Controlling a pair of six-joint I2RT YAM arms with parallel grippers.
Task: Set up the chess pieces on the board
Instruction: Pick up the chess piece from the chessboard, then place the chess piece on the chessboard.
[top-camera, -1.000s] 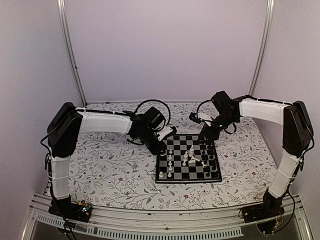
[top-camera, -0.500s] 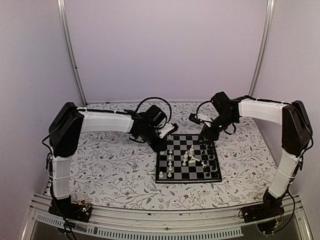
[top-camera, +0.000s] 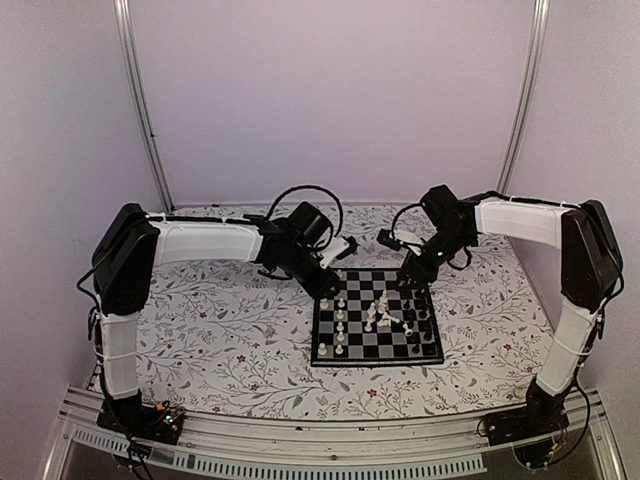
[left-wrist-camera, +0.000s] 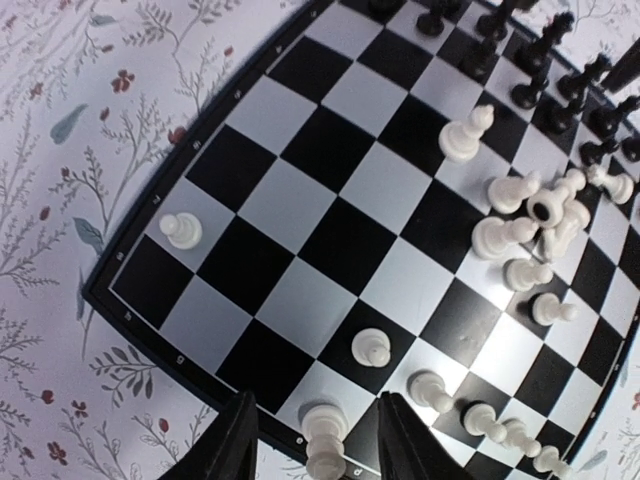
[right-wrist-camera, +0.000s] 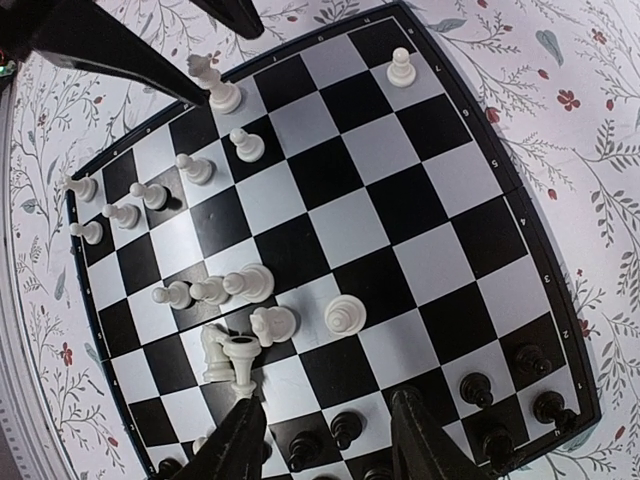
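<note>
Looking down on the board: a small square of black and pale checks inside a thin dark border, lying flat on the table, a little right of the middle and between the two arms. The chess pieces are far from sorted. Black pieces line the board's right edge, white pawns stand in a file one square in from its left edge, and a jumbled heap of white men sits on the middle squares, some upright, several tipped on their sides. One lone pawn stands apart at the end of that file, beside a corner of the board. Over to the left gripper, poised above the board's left edge: its fingers are parted, and a taller white piece stands upright between them on an edge square with a gap on either side, so nothing is gripped. The right gripper hangs over the right edge, above the black row, fingers partly open and holding nothing. The white men of the heap sit well below its fingertips, clear of them. The table wears a pale floral pattern, grey leafy sprigs with small red blooms. Plain pale lilac walls close the scene, two metal posts rise at the back, and a metal rail runs along the table's near edge.
</note>
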